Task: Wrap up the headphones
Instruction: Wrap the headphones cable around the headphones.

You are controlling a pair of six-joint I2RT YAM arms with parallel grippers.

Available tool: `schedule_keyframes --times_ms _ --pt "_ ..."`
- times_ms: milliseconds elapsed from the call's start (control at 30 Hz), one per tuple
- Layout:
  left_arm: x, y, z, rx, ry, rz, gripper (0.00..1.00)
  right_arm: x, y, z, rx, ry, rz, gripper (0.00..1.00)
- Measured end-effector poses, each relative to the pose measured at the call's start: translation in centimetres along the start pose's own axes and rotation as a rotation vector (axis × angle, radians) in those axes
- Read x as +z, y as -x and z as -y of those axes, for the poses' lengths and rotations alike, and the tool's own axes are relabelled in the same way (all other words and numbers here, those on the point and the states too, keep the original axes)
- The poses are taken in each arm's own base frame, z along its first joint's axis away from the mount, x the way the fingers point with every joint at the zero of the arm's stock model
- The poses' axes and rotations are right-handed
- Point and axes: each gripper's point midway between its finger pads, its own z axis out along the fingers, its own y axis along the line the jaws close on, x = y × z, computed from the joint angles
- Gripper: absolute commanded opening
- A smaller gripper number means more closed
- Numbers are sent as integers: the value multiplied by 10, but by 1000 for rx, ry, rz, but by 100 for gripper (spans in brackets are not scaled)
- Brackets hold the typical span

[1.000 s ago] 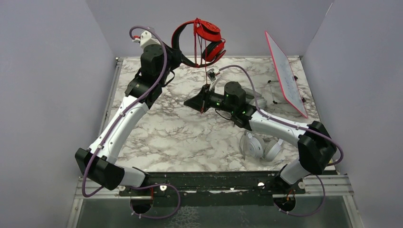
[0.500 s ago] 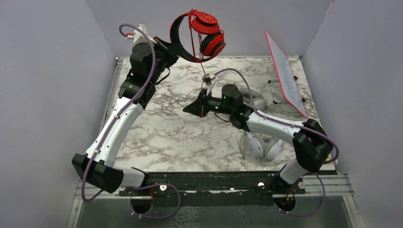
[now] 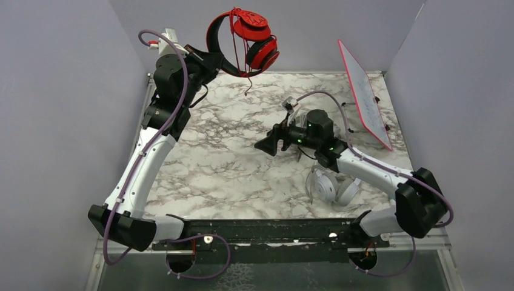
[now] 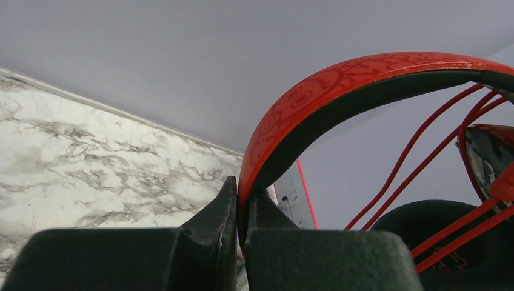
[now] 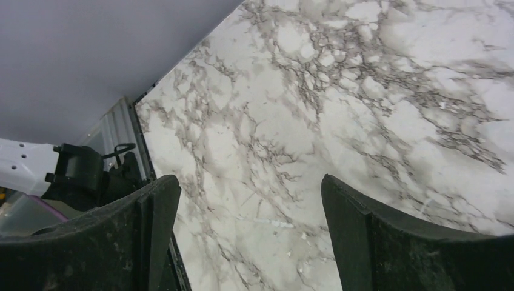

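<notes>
Now: left jaws clench red headset [image 3: 245, 45] band; red cable [image 3: 247, 85] dangles at 11 o'clock from open, empty right jaws.

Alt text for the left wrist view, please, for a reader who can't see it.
The left gripper, shut, pinches the red-and-black headphones by the headband, which arches up and rightward across the picture. Strands of red cable cross a black ear pad at lower right; marble table at left, grey wall behind.
</notes>
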Motion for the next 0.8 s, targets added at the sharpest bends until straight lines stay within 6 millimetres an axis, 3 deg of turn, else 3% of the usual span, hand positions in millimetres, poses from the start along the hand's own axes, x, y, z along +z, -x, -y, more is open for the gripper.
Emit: schedule_keyframes --times_ms 100,300,600,800 --pt "0 0 0 3 -2 -2 0 -23 4 7 -59 -24 21 94" --pt "-1 0 1 4 -10 -9 0 -51 45 6 -193 -3 122 91" --pt "-10 6 9 2 -39 -5 0 -42 110 -39 -438 225 330 84" --pt "-13 5 13 -1 -59 -20 0 -28 132 -55 -521 329 387 79"
